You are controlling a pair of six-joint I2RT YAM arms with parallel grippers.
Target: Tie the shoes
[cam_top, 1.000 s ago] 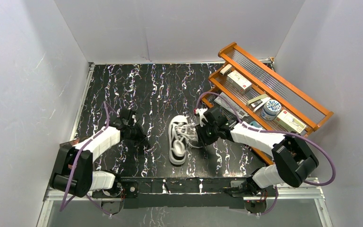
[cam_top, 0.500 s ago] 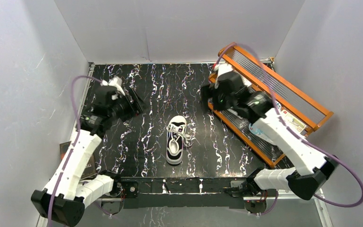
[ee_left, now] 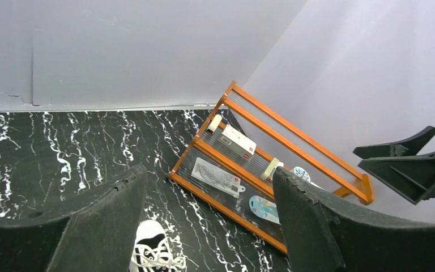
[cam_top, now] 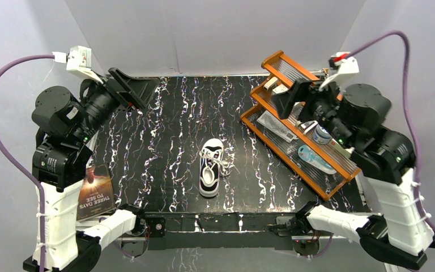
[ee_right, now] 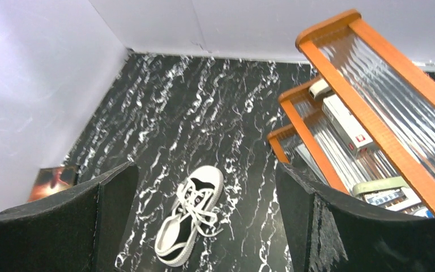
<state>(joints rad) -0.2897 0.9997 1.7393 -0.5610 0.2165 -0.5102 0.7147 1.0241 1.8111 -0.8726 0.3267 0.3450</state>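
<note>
left end effector (cam_top: 131, 89) and right end effector (cam_top: 290, 101) gape apart, empty, raised to either side of the sneaker (cam_top: 211, 174)

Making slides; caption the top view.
Left claw and right claw open, raised; sneaker on marble table, orange rack beside.

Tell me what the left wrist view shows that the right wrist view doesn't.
Only the left wrist view: the right gripper, open, at the frame's right edge. Only the right wrist view: the book beside the left wall, and the whole sneaker with its white laces. Both: the orange rack and the black marble table; the left wrist view catches just one end of the sneaker.
</note>
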